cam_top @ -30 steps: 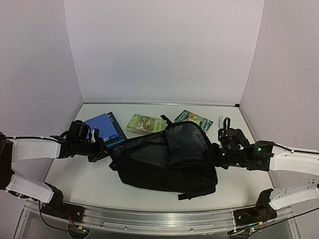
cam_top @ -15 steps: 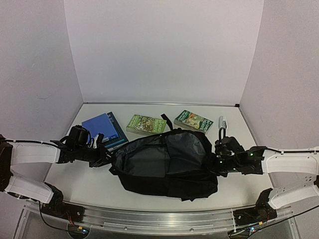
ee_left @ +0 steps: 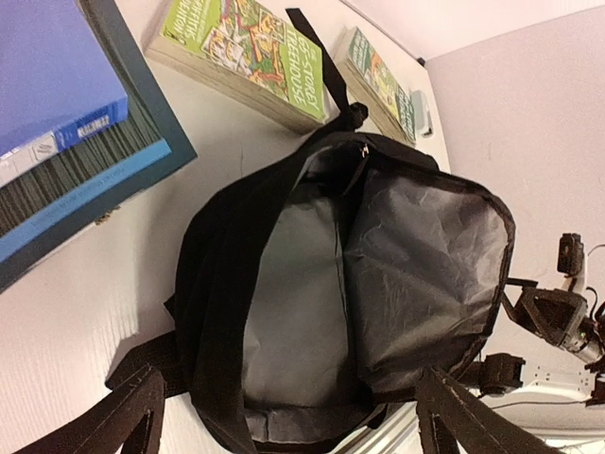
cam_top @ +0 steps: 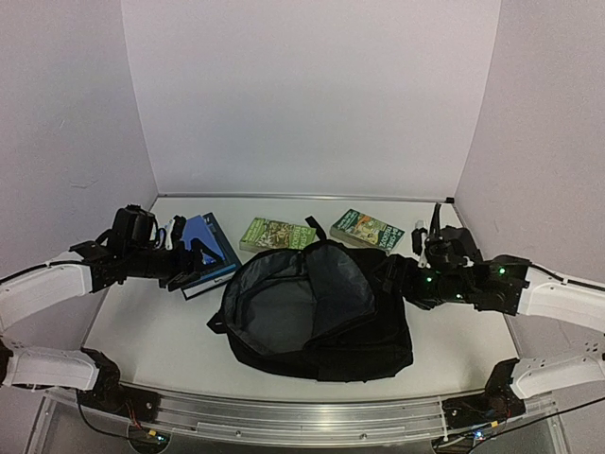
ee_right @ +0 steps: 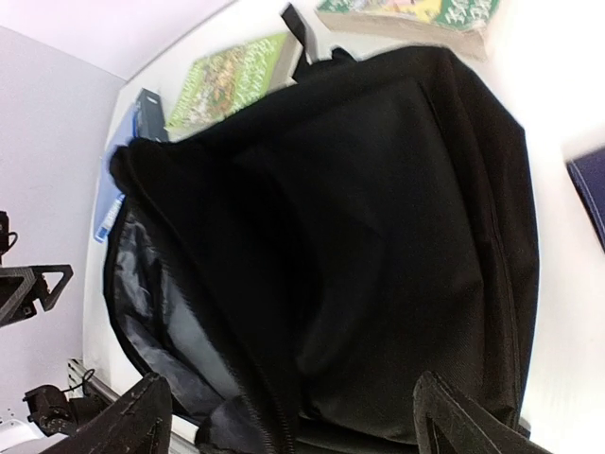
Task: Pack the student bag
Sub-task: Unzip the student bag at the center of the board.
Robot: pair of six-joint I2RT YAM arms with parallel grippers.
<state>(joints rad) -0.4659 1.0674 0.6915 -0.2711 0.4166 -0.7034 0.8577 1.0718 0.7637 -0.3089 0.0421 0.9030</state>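
Two claws: left claw (cam_top: pixel 192 265) and right claw (cam_top: pixel 395 274), each with fingers spread wide and nothing gripped.
Student bag (cam_top: pixel 321 312): black, lying flat on the bench (cam_top: pixel 142 340) between the two claws; mouth unzipped and gaping on the left claw's side, grey lining exposed.
Left claw placement: just beside the bag's open end, apart from the fabric; seen from its own wrist, the open mouth lies straight ahead between the fingers (ee_left: pixel 128 421).
Right claw placement: at the bag's closed black side; contact with the fabric cannot be told, black against black.
Top loop (ee_left: pixel 317 47): at the bag's far edge, beyond both claws' reach line, lying on the bench.
Blue book (cam_top: pixel 203 246): flat, just past the left claw on its far side.
Green book (cam_top: pixel 274 235): flat, beyond the bag, further from the left claw than the blue book.
Second green book (cam_top: pixel 367 229): flat, beyond the bag, on the far side of the right claw.
Small pale object (cam_top: pixel 419 232): just beside the second green book, near the right claw's wrist; kind not discernible.
Dark blue item (ee_right: pixel 591 189): corner only, at the edge of the right wrist view, close beside the bag.
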